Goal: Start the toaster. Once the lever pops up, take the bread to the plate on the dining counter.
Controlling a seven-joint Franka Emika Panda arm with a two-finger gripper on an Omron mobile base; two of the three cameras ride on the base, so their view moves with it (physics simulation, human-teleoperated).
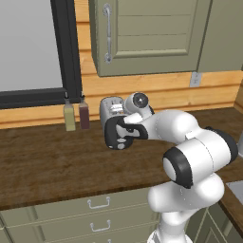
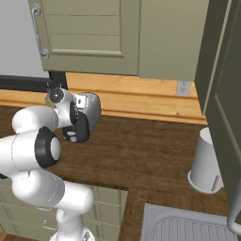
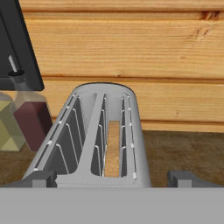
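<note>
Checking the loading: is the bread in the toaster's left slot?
No. In the hand view the bread stands in the right slot of the toaster.

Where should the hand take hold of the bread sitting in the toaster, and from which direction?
Grip the bread by its top edge, coming straight down from above. It stands on edge in the right-hand slot of the toaster, with wire guides close on both faces, so that upper edge is likely all that is reachable. The fingers should close across its thin faces, pulling upward.

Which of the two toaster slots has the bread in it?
In the hand view, the right-hand slot of the toaster holds the bread, a tan slice sunk low between the wires; the left-hand slot shows bare wires.
</note>
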